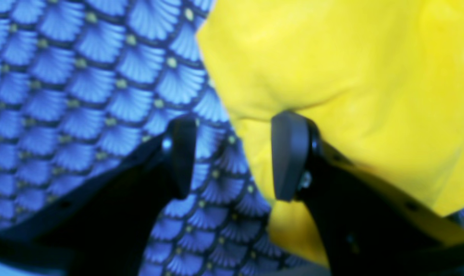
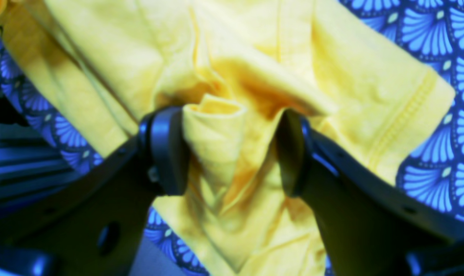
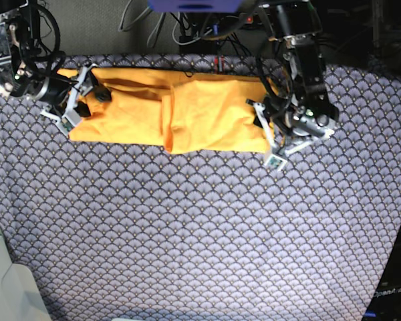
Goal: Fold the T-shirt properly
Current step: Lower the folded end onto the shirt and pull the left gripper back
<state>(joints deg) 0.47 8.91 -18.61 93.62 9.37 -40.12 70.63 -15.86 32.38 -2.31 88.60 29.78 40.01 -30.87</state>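
Yellow-orange T-shirt (image 3: 167, 117) between both low arms, left pincer (image 1: 233, 157) and right pincer (image 2: 232, 149) spread.

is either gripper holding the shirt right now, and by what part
Neither is clamped. The right gripper stands open around a bunched fold of the T-shirt near a sleeve; the left gripper stands open at its edge.

One T-shirt (image 3: 167, 110), two tools, one patterned tablecloth (image 3: 200, 227).

My T-shirt (image 3: 187, 114) lies as a long band across the far side of the patterned surface (image 3: 200, 227). My right gripper (image 3: 80, 107) sits at its one end, my left gripper (image 3: 271, 134) at the other end's edge, both low on the cloth.
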